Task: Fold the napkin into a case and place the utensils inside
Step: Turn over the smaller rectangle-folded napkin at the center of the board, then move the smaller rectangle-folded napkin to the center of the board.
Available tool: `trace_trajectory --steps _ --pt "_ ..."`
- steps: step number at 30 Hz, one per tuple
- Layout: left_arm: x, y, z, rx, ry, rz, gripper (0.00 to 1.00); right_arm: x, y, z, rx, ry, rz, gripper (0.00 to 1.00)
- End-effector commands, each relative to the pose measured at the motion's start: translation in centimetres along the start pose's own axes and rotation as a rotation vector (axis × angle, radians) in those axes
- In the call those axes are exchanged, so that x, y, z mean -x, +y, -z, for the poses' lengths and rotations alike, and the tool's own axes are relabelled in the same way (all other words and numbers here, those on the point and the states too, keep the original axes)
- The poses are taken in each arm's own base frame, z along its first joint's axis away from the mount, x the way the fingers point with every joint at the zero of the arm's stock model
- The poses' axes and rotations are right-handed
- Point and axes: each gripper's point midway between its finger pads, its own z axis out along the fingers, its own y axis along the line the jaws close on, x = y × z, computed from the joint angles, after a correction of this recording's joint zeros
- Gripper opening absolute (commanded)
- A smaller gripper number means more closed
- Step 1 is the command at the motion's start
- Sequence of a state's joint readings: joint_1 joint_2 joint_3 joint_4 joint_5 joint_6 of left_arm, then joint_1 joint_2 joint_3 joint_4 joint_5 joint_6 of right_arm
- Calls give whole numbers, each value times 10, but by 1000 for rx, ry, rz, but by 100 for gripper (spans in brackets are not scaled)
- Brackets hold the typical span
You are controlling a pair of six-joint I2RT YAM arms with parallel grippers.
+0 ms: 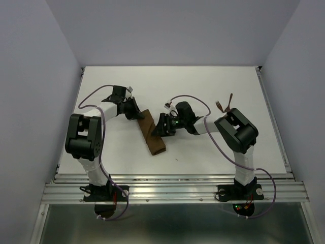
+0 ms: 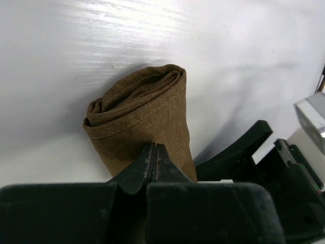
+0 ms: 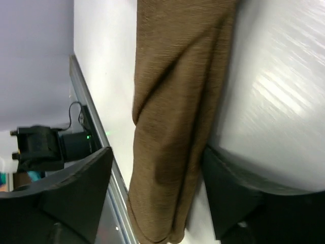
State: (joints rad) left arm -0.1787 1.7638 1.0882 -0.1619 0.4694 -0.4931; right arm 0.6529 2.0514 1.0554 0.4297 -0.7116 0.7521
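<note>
Right end effector (image 3: 155, 162) gapes astride the case (image 3: 177, 76), a wrinkled layered brown strip; left end effector (image 2: 154, 153) clenched.

One folded case (image 1: 152, 133), two utensils (image 1: 220, 105)

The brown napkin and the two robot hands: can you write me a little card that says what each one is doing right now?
napkin: folded into a long narrow strip, lying slantwise on the white table
left hand: shut, tips against the strip's far end
right hand: open, one finger on each side of the strip
utensils: on the table off to the right, away from the napkin
job so far: napkin folded, nothing tucked inside yet
</note>
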Motion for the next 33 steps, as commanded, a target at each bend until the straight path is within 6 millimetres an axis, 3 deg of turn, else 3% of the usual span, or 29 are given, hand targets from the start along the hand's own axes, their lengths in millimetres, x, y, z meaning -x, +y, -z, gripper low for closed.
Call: trace_trajectory --steps 1,2,3,8,9,10,12,14,17,22,29,31,33 --pt "15 -30 -3 -68 -30 -35 0 13 1 25 -117 -73 84 81" --pt "13 -32 -6 -69 -22 -40 0 20 4 32 -151 -110 103 81" --pt "13 -33 -8 -70 -18 -40 0 16 -5 33 -188 -102 97 82" --pt "12 -40 -22 -82 7 -46 0 20 -2 64 -313 -149 134 80" --pt "12 -41 -22 -83 7 -47 0 19 1 70 -354 -156 151 75" --pt "13 -42 -22 -83 4 -46 0 19 2 72 -382 -159 163 59" --pt "14 -41 -21 -73 0 -48 0 20 7 74 -433 -170 193 40" --pt "18 -42 -16 -58 -14 -56 0 9 20 69 -434 -141 221 18" --pt "24 -42 -8 -34 -38 -63 0 -7 37 56 -407 -96 241 8" --pt "29 -43 -1 -20 -66 -70 0 -26 27 40 -396 -46 194 3" --pt "16 -15 -35 34 3 -31 0 -48 -32 35 -563 13 138 1" --pt "12 -11 -39 41 13 -21 0 -50 -35 36 -574 21 145 1" --pt "14 -13 -38 35 10 -23 0 -43 -26 40 -558 3 176 1"
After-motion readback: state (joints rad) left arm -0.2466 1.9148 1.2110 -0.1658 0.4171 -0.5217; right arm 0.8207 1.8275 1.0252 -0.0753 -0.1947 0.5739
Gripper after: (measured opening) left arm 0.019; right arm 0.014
